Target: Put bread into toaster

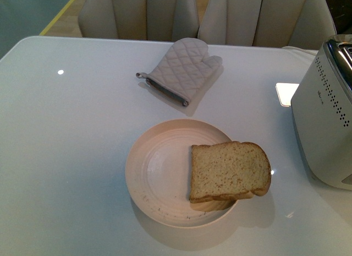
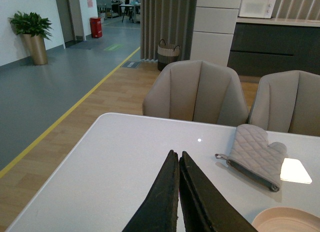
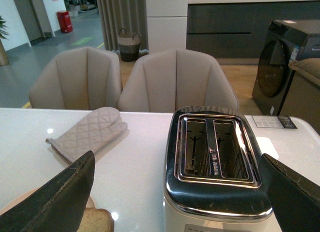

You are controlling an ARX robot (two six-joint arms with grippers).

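A slice of bread (image 1: 228, 170) lies on the right side of a round cream plate (image 1: 157, 173), overhanging its rim; a corner of it shows in the right wrist view (image 3: 96, 220). The white toaster (image 1: 327, 124) stands at the table's right edge. In the right wrist view its chrome top (image 3: 215, 157) shows two empty slots. Neither gripper shows in the front view. My right gripper (image 3: 177, 169) is open, its fingers wide on either side of the toaster. My left gripper (image 2: 178, 159) is shut and empty above the table, left of the plate rim (image 2: 287, 219).
A quilted beige oven mitt (image 1: 181, 71) lies behind the plate, also in the left wrist view (image 2: 255, 152) and right wrist view (image 3: 87, 132). Two beige chairs (image 1: 137, 14) stand at the table's far edge. A bright light patch (image 1: 286, 93) lies near the toaster.
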